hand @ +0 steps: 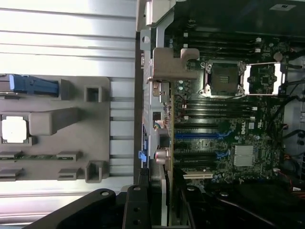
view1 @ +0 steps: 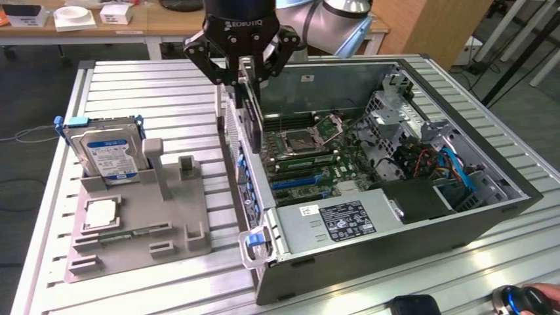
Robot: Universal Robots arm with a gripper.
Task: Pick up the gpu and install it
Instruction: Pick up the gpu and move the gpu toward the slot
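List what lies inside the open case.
Motherboard, open CPU socket, blue slots, power supply, cables. The gpu in the hand hangs by the case wall, hiding parts behind it.

Wooden desk (view1: 149, 26) with white boxes (view1: 75, 18), grey floor (view1: 26, 85) behind.

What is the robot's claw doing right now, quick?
Gripper: closed on the gpu, holding it upright over the open computer case.

White capitals "ROBOTIQ" stand on the black two-finger gripper (view1: 244, 79). Print on the black power-supply sticker (view1: 348, 220) and blue-white hard-drive label (view1: 112, 157) is illegible.
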